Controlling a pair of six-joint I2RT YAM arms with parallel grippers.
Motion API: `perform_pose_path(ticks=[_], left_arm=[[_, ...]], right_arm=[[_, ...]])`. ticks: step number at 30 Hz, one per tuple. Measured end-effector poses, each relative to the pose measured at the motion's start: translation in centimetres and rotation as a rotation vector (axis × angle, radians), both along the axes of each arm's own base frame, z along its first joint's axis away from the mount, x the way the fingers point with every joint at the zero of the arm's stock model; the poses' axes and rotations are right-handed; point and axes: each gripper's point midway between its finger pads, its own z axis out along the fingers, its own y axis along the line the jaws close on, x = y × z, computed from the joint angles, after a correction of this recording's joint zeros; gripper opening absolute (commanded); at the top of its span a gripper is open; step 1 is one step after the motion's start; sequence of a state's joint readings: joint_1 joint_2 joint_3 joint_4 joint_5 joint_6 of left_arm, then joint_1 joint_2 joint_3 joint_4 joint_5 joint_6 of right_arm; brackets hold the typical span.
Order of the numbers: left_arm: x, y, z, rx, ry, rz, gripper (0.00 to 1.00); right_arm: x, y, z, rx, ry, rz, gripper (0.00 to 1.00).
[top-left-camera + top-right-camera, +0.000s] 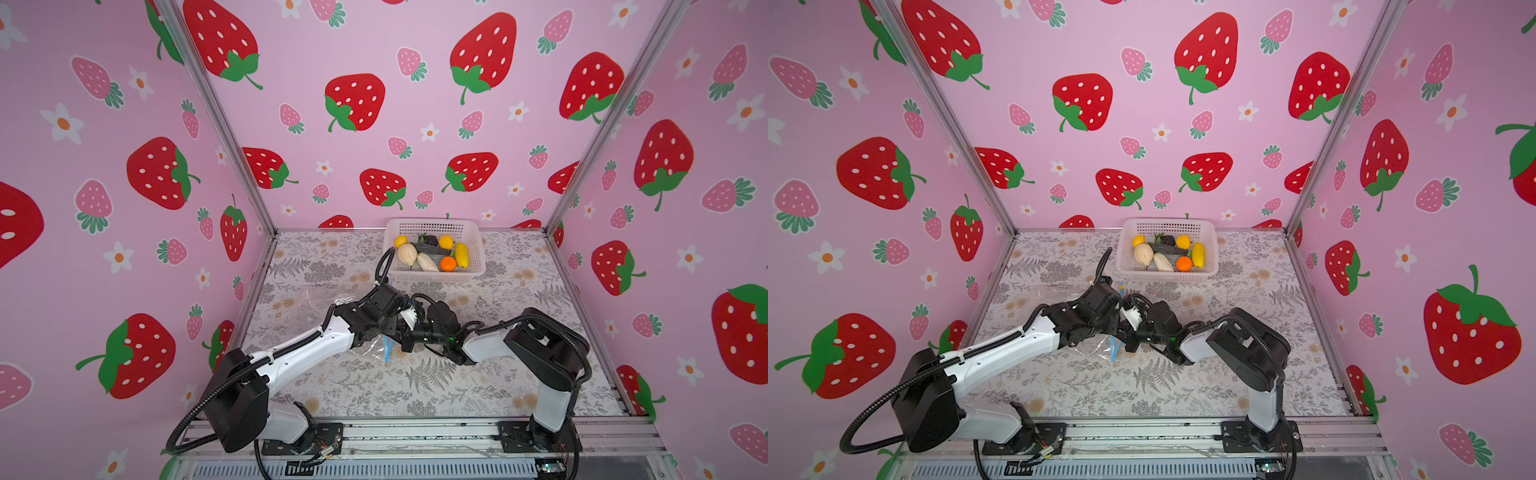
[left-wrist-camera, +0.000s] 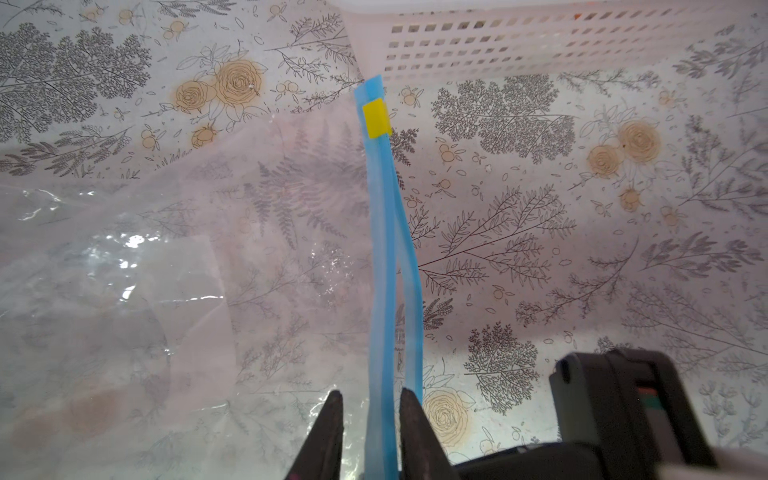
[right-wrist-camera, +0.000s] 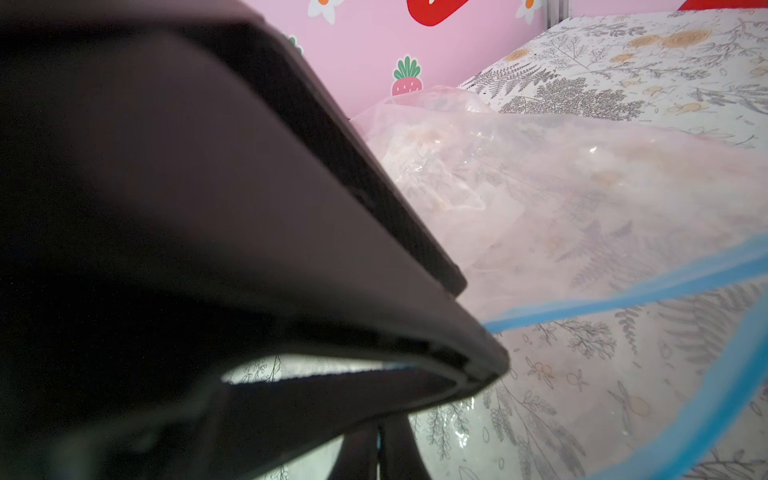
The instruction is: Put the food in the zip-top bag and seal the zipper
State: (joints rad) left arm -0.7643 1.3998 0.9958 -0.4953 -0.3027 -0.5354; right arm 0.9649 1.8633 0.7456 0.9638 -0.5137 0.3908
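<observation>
Toy fruits and vegetables [image 1: 432,253]: all sitting in white perforated basket [image 1: 434,222]. Clear crinkly bag [image 2: 166,270]: lying empty on desk [image 1: 415,390], light-blue zipper strip [image 2: 384,249] gaping. Left pincer [image 2: 371,392] straddling it, slightly open; right pincer [image 3: 378,453] clamping it.

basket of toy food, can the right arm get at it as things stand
Probably not yet: the right gripper looks shut on the blue zipper, and the left gripper sits close beside it, toward the basket. It would likely have to let go first.
</observation>
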Motion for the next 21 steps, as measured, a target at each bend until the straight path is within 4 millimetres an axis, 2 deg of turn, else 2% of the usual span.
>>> perform_pose_path(ticks=[9, 12, 13, 21], left_arm=[[-0.06, -0.07, 0.00, -0.015, 0.004, 0.019, 0.08], [-0.09, -0.09, -0.01, -0.020, 0.006, 0.026, 0.07], [-0.10, -0.11, -0.01, -0.021, 0.006, 0.026, 0.02], [-0.10, 0.00, -0.02, -0.029, 0.007, 0.049, 0.00]], right_arm=[[0.00, -0.01, -0.06, -0.001, 0.008, -0.002, 0.02], [0.00, -0.01, -0.08, -0.002, 0.010, -0.002, 0.03], [0.00, -0.01, -0.08, -0.002, 0.010, -0.002, 0.03], [-0.02, -0.02, -0.12, -0.003, 0.018, -0.003, 0.09]])
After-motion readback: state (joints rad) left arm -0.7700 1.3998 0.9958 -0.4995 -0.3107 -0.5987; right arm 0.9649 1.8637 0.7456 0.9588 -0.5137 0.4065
